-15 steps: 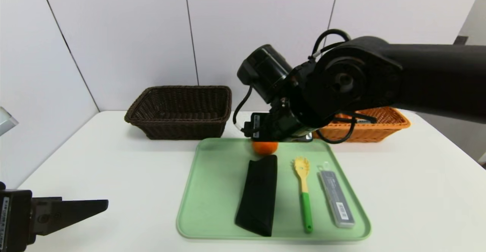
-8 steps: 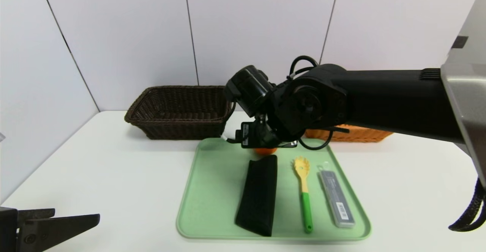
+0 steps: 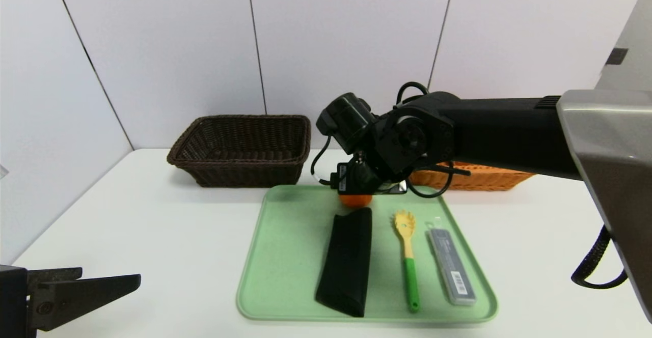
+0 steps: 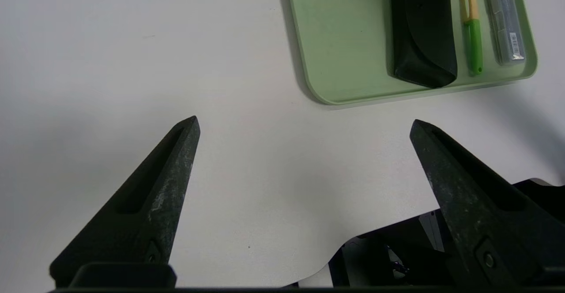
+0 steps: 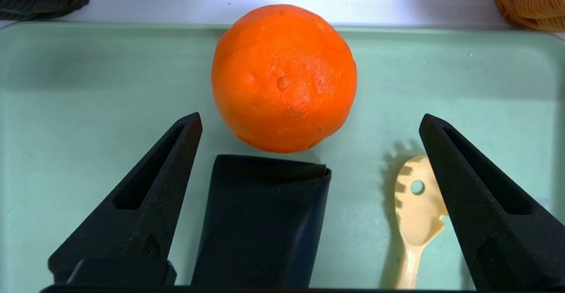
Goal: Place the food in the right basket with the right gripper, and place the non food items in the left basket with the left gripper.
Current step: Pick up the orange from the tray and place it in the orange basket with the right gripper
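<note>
Orange (image 5: 284, 77), round w/ dimpled peel, sits on pale green rounded-corner plastic tray (image 3: 285, 256), at tray's far edge, roughly mid-width. Right gripper (image 5: 309, 123) hangs just over it, angled down and fwd, jaws spread wide w/ nothing between them; in right wrist view the fruit lies beyond the two black tips, not touched by either. In head view the right arm reaches in from the right side and its wrist covers most of the fruit, only a lower sliver showing (image 3: 355, 200).

Just nearer than the orange: black soft leather-look pouch (image 3: 346, 261), long and tapering, lying lengthwise on tray, far end close to the fruit; whether they touch, can't tell. To its right, pasta server w/ cream slotted head and green handle (image 3: 407, 256), head pointing to far side. Right again, clear grey slim plastic case w/ barcode label (image 3: 452, 266), near tray's right rim. All three lie flat, apart from each other.

Behind tray on white counter (image 3: 153, 216): dark brown woven rectangular basket (image 3: 242, 149) to the left, orange woven basket (image 3: 479, 177) to the right, partly hidden by right arm.

Left gripper (image 4: 304, 125) is parked low at counter's near left corner, well apart from tray, jaws fully spread, holding nothing; only one black finger (image 3: 91, 287) shows in head view.
</note>
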